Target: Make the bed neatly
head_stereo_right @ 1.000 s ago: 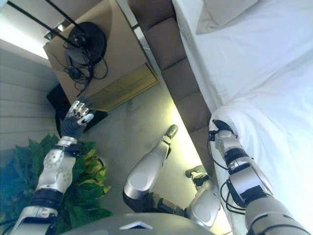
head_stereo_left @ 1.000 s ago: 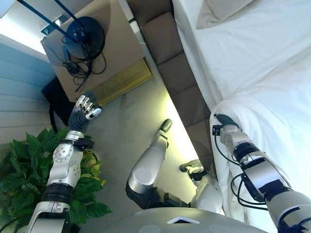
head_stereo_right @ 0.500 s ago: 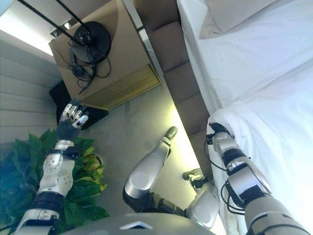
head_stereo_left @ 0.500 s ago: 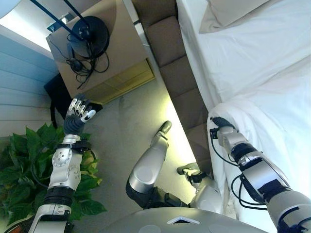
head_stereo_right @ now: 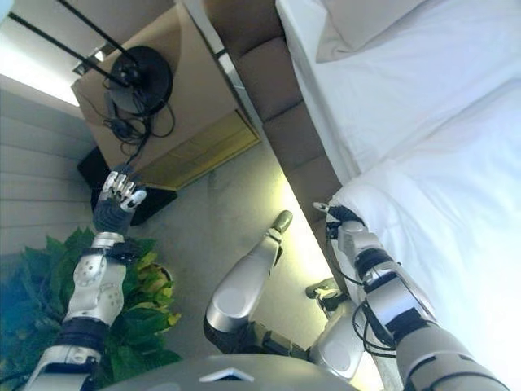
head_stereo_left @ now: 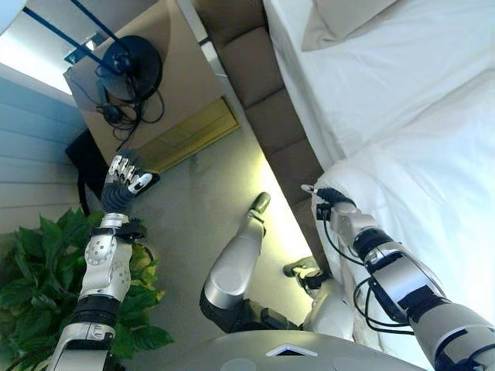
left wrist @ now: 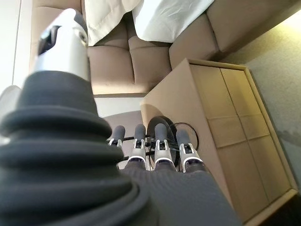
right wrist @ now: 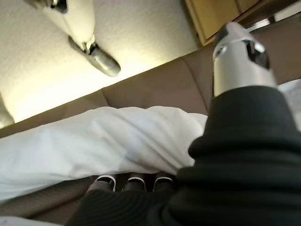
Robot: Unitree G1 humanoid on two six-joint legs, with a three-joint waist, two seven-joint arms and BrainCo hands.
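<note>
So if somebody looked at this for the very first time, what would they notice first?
Probably the big white duvet bunched at the edge of the bed, where the robot's right hand is opening, fingers spread. Next, the left hand held up in the air with fingers straight, far from the bed, over by the wooden nightstand with a black lamp base on it. A leafy green plant fills the corner below that arm.

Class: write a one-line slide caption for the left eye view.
Right hand opens at the white duvet's edge at the bedside; left hand raised, open, near the nightstand.
</note>
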